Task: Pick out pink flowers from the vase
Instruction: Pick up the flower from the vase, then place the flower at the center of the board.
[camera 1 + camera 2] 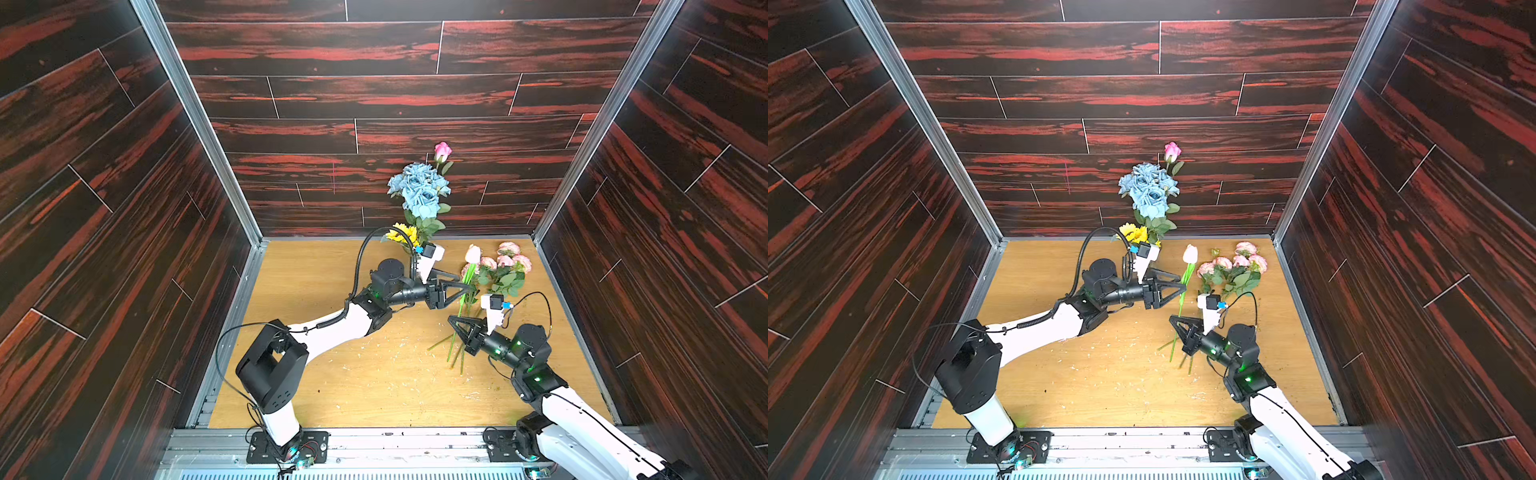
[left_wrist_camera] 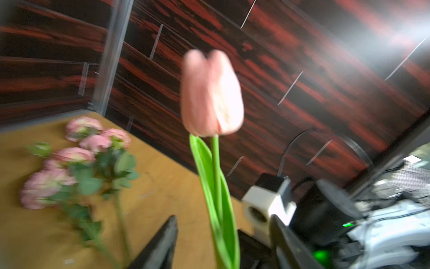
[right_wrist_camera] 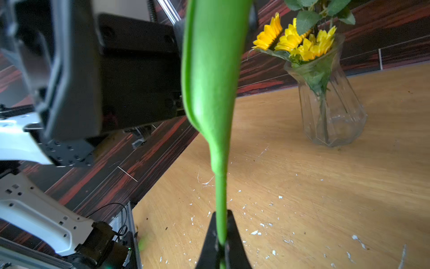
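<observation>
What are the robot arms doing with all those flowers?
The right arm's fingers pinch the stem of a pink tulip, holding it up. The left arm's fingers are open on either side of that stem. More pink flowers lie on the table. A pink rosebud stands in the vase.

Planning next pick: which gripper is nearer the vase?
Left. The left gripper, open, sits just in front of the vase; the right gripper, shut on the tulip stem, is farther out in front of it.

Blue roses (image 1: 419,191) and sunflowers (image 1: 402,235) crowd the mouth of the vase (image 3: 332,111); the tabletop (image 1: 353,386) in front lies open.
</observation>
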Robot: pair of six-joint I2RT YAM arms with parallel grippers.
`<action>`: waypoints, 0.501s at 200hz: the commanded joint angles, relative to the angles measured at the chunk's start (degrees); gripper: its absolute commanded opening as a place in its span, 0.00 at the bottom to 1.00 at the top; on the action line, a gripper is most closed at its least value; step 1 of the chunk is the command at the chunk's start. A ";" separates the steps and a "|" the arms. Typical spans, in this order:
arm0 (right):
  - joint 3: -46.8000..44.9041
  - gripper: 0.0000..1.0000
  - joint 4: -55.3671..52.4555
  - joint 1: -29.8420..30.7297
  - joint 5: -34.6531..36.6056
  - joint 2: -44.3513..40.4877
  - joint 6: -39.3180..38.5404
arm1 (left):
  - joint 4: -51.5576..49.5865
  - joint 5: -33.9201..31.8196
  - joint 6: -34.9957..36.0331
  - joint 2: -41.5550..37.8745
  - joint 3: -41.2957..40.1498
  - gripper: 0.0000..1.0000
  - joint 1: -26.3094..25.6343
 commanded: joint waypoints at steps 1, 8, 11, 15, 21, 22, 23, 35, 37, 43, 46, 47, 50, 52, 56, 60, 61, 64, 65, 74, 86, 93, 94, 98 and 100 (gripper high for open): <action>4.50 0.00 -6.74 -0.25 6.84 -1.27 -2.01 | -11.12 -10.89 9.52 -7.28 -0.65 0.81 -0.17; 5.75 0.00 -9.35 -0.36 10.15 -1.41 -2.45 | -12.45 -15.29 10.67 -8.69 -1.86 0.84 -0.17; 6.25 0.00 -10.61 -0.35 11.65 -1.47 -2.69 | -12.84 -17.03 11.08 -9.44 -2.43 0.85 -0.17; 6.89 0.00 -11.99 -0.41 13.54 -1.48 -2.88 | -13.02 -19.86 11.58 -10.33 -3.37 0.87 -0.17; 7.98 0.00 -14.29 -0.44 16.75 -1.31 -3.11 | -12.97 -23.30 12.38 -11.69 -5.03 0.89 -0.18; 8.11 0.00 -14.65 -0.44 17.30 -1.31 -3.09 | -12.90 -23.81 12.49 -11.90 -5.28 0.89 -0.18; 8.26 0.00 -14.97 -0.43 17.84 -1.31 -3.09 | -12.82 -24.24 12.50 -12.14 -5.54 0.89 -0.17; 10.28 0.00 -19.08 -0.60 23.95 -0.55 -2.81 | -11.69 -30.42 12.99 -14.74 -9.52 0.91 -0.18; 10.70 0.00 -19.92 -0.63 24.91 -0.28 -2.68 | -11.43 -31.36 13.03 -15.17 -10.11 0.91 -0.17; 11.90 0.00 -22.47 -0.90 27.63 0.35 -2.40 | -10.57 -33.83 13.19 -16.41 -11.90 0.92 -0.17; 12.60 0.00 -23.62 -1.06 29.00 0.83 -2.05 | -10.14 -34.97 13.26 -17.02 -12.81 0.92 -0.17; 12.83 0.00 -24.11 -1.14 29.36 0.99 -1.99 | -10.04 -35.36 13.28 -17.21 -13.17 0.93 -0.17; 13.53 0.00 -25.17 -1.37 30.44 1.55 -1.78 | -9.76 -36.34 13.37 -17.80 -13.93 0.93 -0.17; 13.97 0.00 -26.10 -1.57 30.93 1.98 -1.63 | -9.58 -37.21 13.38 -18.11 -14.49 0.93 -0.17; 14.93 0.00 -27.63 -2.09 31.70 2.81 -1.35 | -9.17 -38.43 13.53 -18.89 -15.45 0.93 -0.17; 15.89 0.00 -29.15 -2.81 32.19 3.97 -1.02 | -9.02 -39.29 13.87 -19.54 -16.31 0.93 -0.17; 16.19 0.00 -29.51 -2.98 32.19 4.28 -0.78 | -8.99 -39.49 13.94 -19.70 -16.50 0.93 -0.17; 16.91 0.00 -30.76 -3.72 32.23 5.17 -0.51 | -8.88 -40.14 14.17 -20.12 -17.17 0.93 -0.17; 17.14 0.00 -31.11 -3.97 32.23 5.49 -0.26 | -8.83 -40.40 14.27 -20.30 -17.33 0.93 -0.17; 19.22 0.00 -33.96 -6.32 31.20 8.47 0.73 | -8.61 -43.04 14.59 -21.45 -18.84 0.93 -0.17; 21.44 0.00 -36.79 -10.15 27.73 13.01 1.69 | -8.60 -46.48 14.70 -22.37 -20.57 0.93 -0.17; 22.36 0.00 -37.82 -12.43 25.37 15.66 1.84 | -8.63 -48.50 14.48 -22.70 -21.37 0.93 -0.17; 22.50 0.00 -37.93 -12.85 24.91 16.10 1.84 | -8.67 -48.72 14.42 -22.73 -21.50 0.93 -0.17; 22.96 0.00 -38.46 -14.05 23.51 17.58 1.84 | -8.70 -49.48 14.37 -22.84 -21.80 0.93 -0.17; 23.23 0.00 -38.70 -14.60 23.00 18.25 1.84 | -8.81 -49.66 14.32 -22.91 -21.97 0.93 -0.17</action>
